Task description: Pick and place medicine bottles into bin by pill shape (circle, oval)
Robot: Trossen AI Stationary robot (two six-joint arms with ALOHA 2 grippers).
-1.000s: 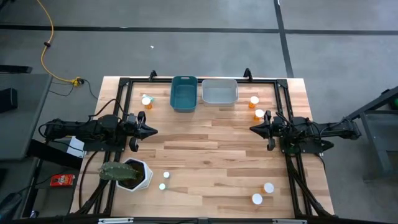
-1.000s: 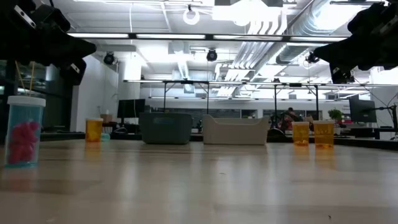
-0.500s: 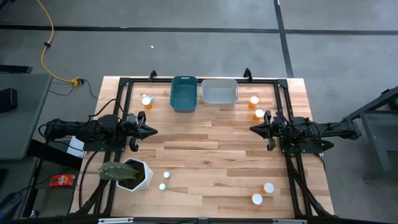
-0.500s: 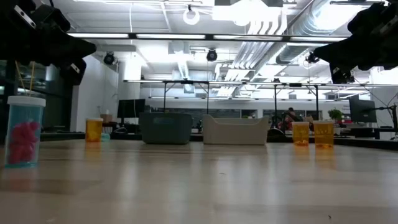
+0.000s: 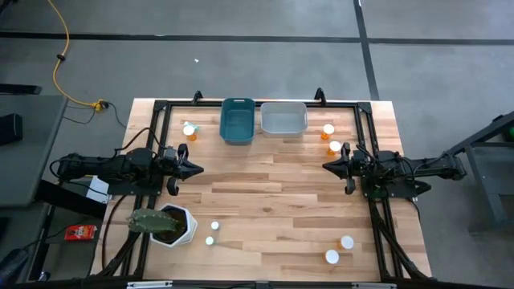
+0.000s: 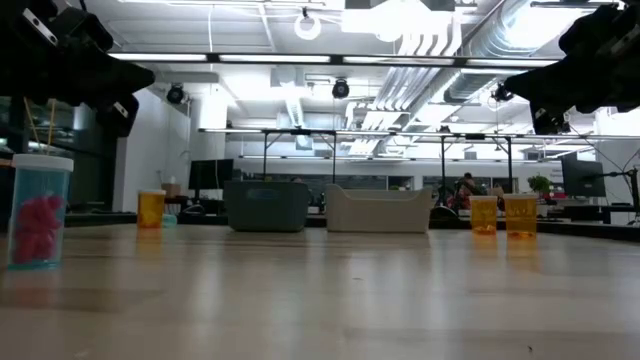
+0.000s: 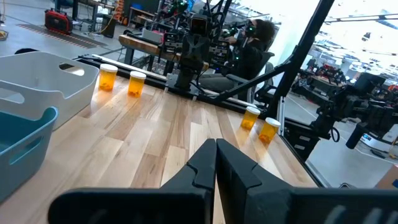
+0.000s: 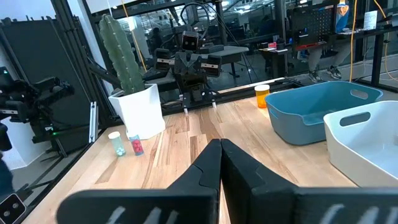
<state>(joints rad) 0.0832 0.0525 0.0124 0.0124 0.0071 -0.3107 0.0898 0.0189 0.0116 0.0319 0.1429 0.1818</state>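
Note:
Several medicine bottles stand upright on their bases on the wooden table: one [image 5: 189, 131] left of the teal bin [image 5: 238, 120], two [image 5: 328, 131] [image 5: 335, 147] right of the white bin [image 5: 283, 118], two small ones [image 5: 214, 227] [image 5: 210, 240] near the plant pot, and two [image 5: 347, 242] [image 5: 332, 256] at the near right. My left gripper [image 5: 201, 168] is shut and empty at the table's left side, pointing level toward the middle. My right gripper [image 5: 324, 166] is shut and empty at the right side, facing it. Both wrist views show the fingers closed together [image 7: 216, 149] [image 8: 220, 146].
A white hexagonal pot [image 5: 178, 225] with a cactus [image 8: 121, 56] stands at the near left. A black frame [image 5: 257, 103] runs along the table's far, left and right edges. The two bins sit side by side at the far edge. Bare wood [image 5: 265, 193] lies between the grippers.

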